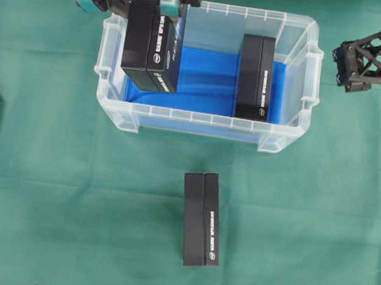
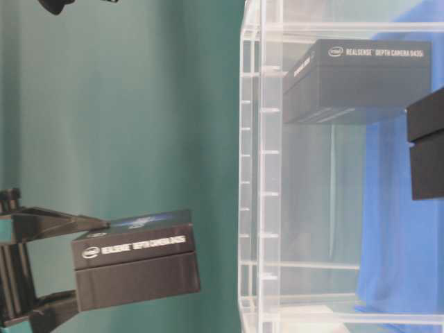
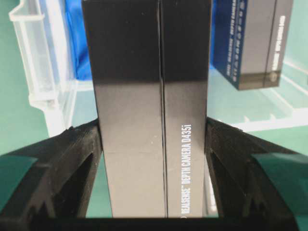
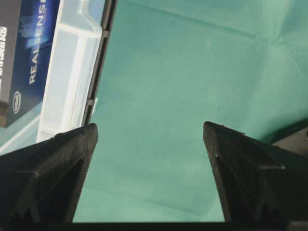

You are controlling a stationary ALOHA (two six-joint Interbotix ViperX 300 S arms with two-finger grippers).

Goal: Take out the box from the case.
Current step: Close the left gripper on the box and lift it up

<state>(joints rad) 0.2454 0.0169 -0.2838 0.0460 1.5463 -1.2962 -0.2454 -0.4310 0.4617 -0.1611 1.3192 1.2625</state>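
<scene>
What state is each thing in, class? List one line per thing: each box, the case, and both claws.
Left claw: shut on the lifted box.
Lifted box: gripped, raised over the case's left part.
Box in case: standing on the blue floor, right part, untouched.
Box on cloth: lying outside, in front of the case.
Case: upright, no lid.
Right claw: open, holding nothing, beside the case.

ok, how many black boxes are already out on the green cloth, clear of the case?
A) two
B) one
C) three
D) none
B: one box on the cloth lies in front of the case; a second box stands inside it, and the left gripper grips a third box above the case.
</scene>
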